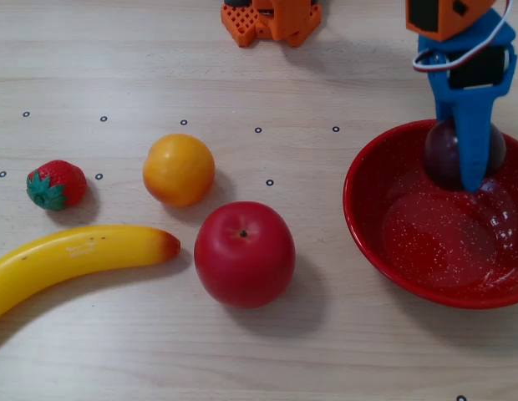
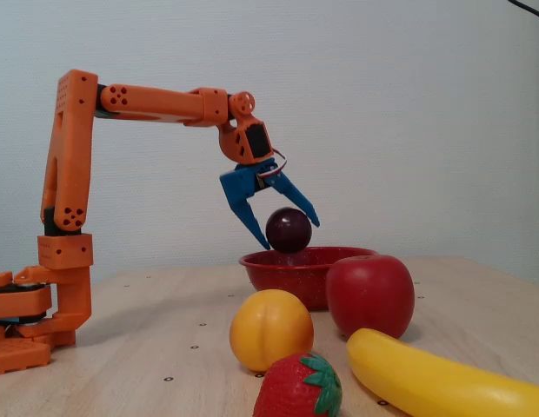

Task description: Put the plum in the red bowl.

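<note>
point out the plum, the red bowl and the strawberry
plum (image 2: 289,229): side fixed view, middle of its dark skin
red bowl (image 1: 368,238): top fixed view, left wall
strawberry (image 1: 63,182): top fixed view, red body

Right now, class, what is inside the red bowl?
The plum sits between the hand's spread fingers, just above the red bowl. The bowl's floor looks bare; the plum covers part.

red bowl (image 1: 372,225) and banana (image 1: 67,259) cut by edges
</note>
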`<state>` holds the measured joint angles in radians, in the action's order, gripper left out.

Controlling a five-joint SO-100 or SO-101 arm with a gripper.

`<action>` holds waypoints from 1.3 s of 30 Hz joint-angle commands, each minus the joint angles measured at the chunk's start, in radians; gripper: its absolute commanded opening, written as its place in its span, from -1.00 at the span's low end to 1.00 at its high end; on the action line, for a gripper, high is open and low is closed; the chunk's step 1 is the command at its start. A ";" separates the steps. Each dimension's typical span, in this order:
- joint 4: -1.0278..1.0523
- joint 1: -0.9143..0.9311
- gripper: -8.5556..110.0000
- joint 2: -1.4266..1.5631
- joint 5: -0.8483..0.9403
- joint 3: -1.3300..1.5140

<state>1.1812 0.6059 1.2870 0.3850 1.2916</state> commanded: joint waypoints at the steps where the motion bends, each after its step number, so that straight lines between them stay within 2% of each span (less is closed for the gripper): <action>1: -0.043 -0.034 -0.35 0.043 -0.031 -0.029; 4: -0.078 -0.046 -0.23 0.037 -0.038 -0.012; 15: -0.175 -0.083 -0.30 0.041 -0.077 0.021; 20: -0.169 -0.112 -0.42 0.129 -0.058 -0.028; 29: -0.017 -0.196 -0.85 0.364 -0.008 -0.074; 39: 0.020 -0.311 -0.85 0.788 -0.129 0.278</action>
<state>1.1950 0.3359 1.9681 0.2976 1.5677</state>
